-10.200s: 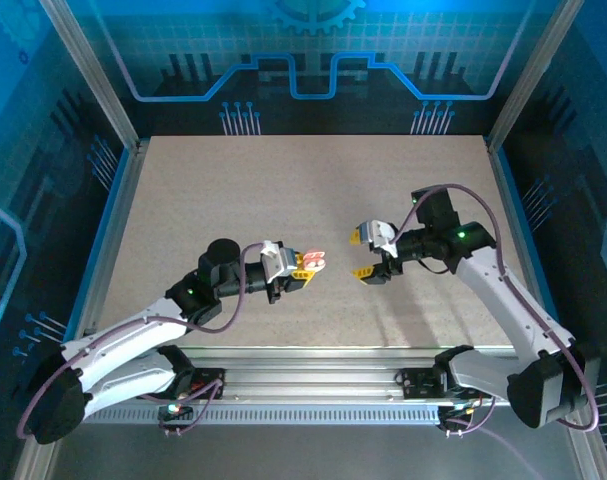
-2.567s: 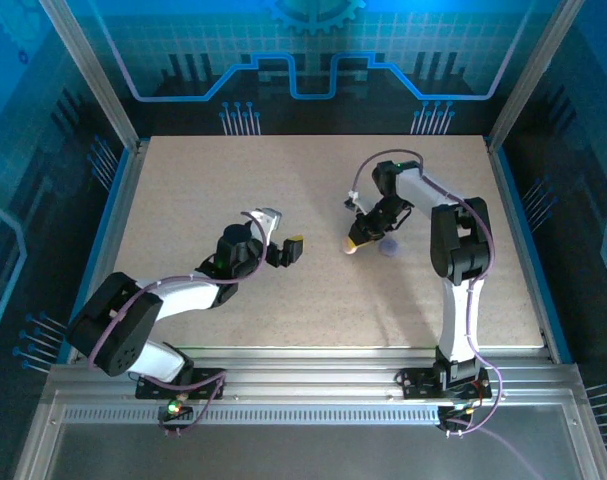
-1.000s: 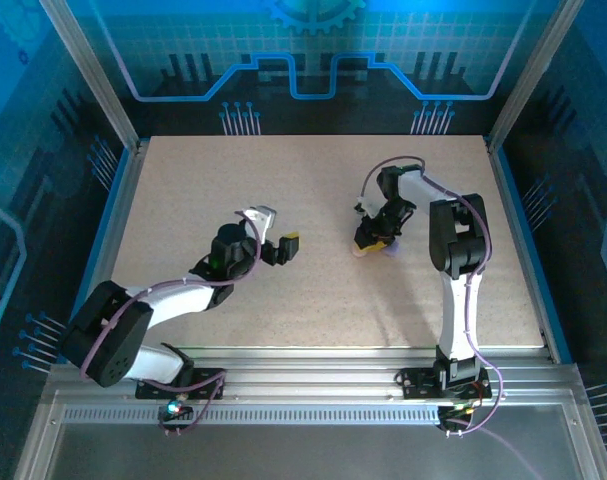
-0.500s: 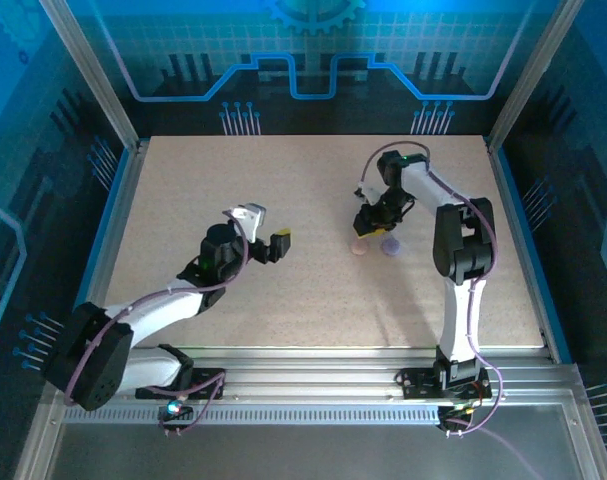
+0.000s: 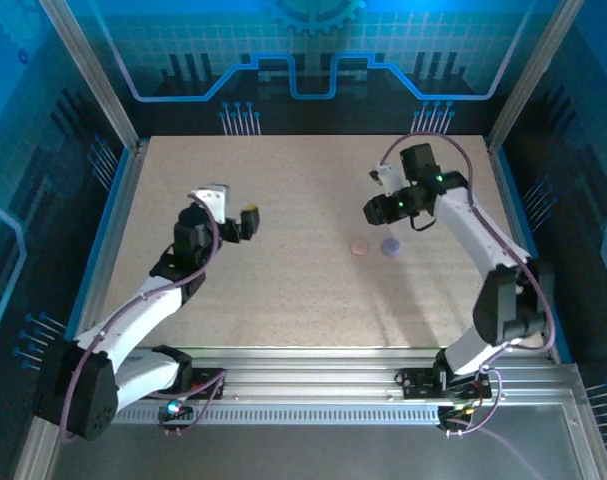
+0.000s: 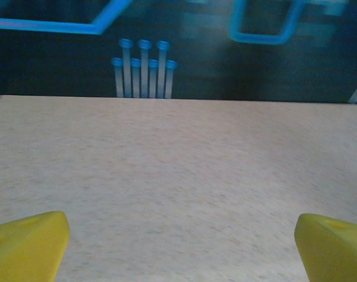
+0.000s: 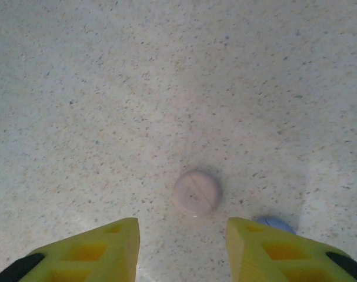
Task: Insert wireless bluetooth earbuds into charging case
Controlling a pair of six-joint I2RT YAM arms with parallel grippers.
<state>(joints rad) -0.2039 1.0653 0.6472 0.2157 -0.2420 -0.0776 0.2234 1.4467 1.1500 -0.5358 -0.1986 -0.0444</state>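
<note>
Jaws empty, left gripper (image 6: 179, 242) wide, right gripper (image 7: 182, 235) narrower, pink case (image 7: 196, 192) ahead, seemingly lilac case (image 7: 274, 222) mostly hidden.

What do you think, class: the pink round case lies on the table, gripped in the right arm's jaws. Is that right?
Not gripped. The right wrist view shows the pink round case lying on the table, clear of the open right jaws.

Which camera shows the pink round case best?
The right wrist view: the pink round case sits large and unobstructed, its seam visible. In the top external view it is a small dot.
</note>
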